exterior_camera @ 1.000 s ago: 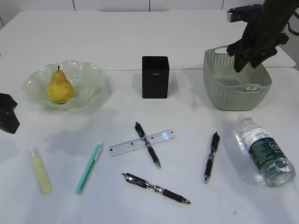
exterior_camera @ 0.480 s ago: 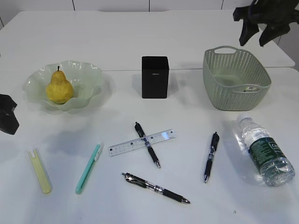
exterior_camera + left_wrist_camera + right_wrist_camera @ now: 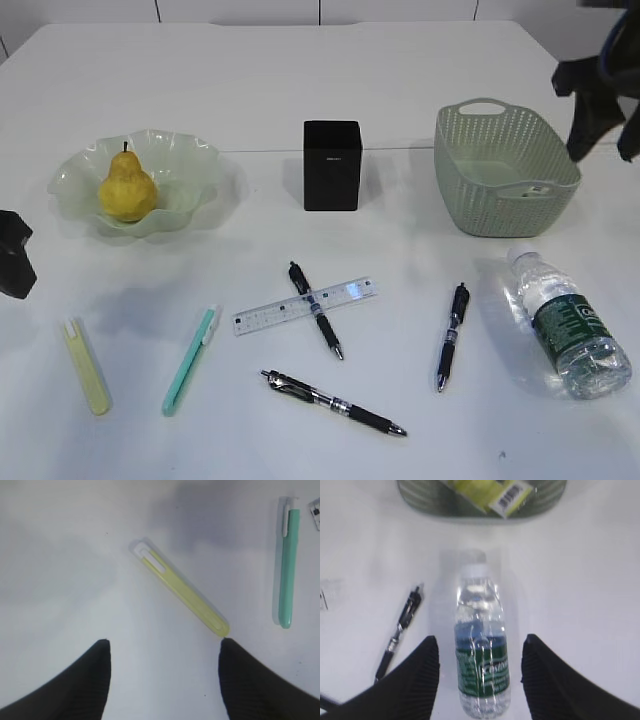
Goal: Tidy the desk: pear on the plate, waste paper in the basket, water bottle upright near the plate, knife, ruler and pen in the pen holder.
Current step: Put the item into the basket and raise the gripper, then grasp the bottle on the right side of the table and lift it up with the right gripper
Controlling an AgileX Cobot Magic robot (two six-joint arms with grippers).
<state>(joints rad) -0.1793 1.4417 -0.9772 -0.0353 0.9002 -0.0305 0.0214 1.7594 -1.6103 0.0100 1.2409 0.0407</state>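
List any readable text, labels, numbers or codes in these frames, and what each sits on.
Nothing reads clearly.
water bottle: white lettering on its green label, blurred.
waste paper in the basket: barcode, digits unreadable.
ruler: scale marks, numbers too small.
pen holder: tiny front label, too small.

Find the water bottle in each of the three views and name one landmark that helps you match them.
Exterior view: the water bottle lies on its side at lower right, just in front of the basket.
Left wrist view: not in it.
Right wrist view: the bottle lies in the centre, cap toward the basket at the top edge.
Shared landmark: the black pen left of the bottle, also seen in the right wrist view.
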